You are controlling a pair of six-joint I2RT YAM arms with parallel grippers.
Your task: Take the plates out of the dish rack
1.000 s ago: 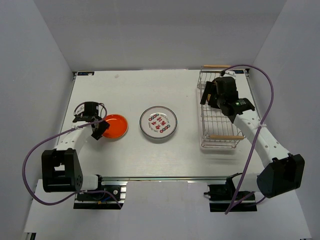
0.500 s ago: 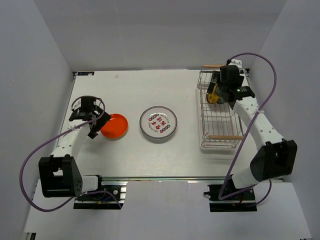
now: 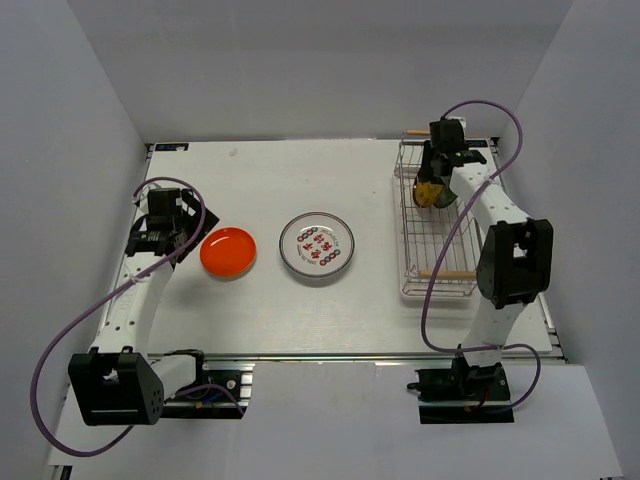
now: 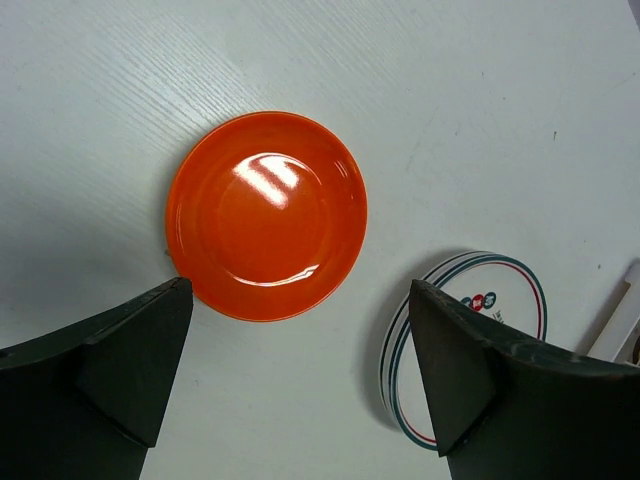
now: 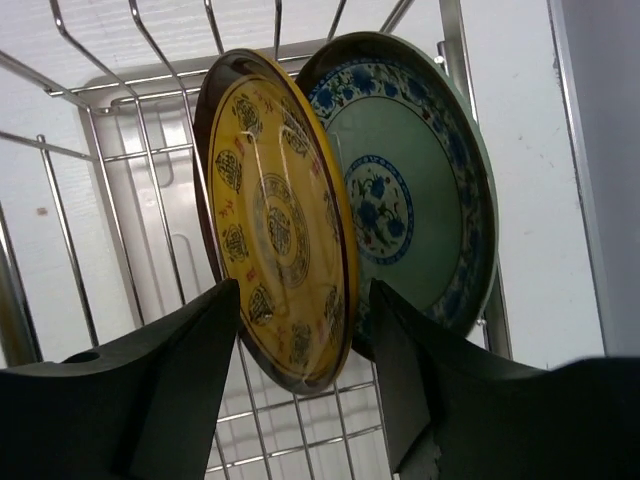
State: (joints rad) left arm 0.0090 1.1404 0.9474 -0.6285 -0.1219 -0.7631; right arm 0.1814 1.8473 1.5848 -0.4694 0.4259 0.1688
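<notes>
I find the left arm stretched along the left side of the table point(image 3: 300, 315). The left gripper point(image 4: 300, 290) points down over the orange plate point(image 4: 265, 215), jaws wide and holding nothing. That plate is glossy and round, lying flat on the white, faintly grained top. The white plate point(image 3: 316, 245) lies nearby, ringed green and red; I cannot read its red marks.

The right arm reaches to the far end of the rack point(image 3: 404, 240). The right gripper point(image 5: 305, 300) straddles the lower rim of the yellow plate point(image 5: 280, 220), which stands on edge among chrome wires. I cannot tell whether the jaws press it. The green plate point(image 5: 420, 190), blue-flowered, stands just behind.
</notes>
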